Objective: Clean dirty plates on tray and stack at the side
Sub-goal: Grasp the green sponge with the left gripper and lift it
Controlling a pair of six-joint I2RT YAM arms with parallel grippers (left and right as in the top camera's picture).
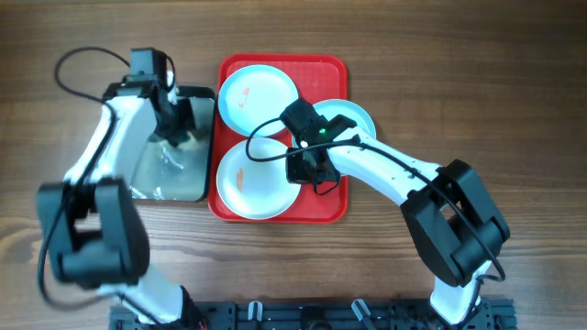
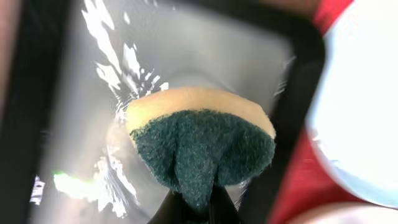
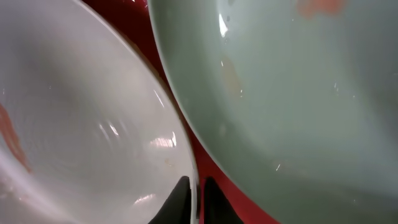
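My left gripper (image 2: 199, 200) is pressed together, pinching a yellow sponge (image 2: 202, 146) by its dark green scouring side, over the wet grey black-rimmed tray (image 1: 170, 176). My right gripper (image 3: 194, 199) has its 2 fingers nearly together on either side of the near white plate's (image 1: 252, 179) right rim; it looks like a pinch, but the view is too close to be sure. That plate has a reddish smear. The light teal plate (image 1: 356, 117) lies just beside it, with a faint smear, and the far white plate (image 1: 259, 94) lies behind. All 3 are on the red tray (image 1: 275, 218).
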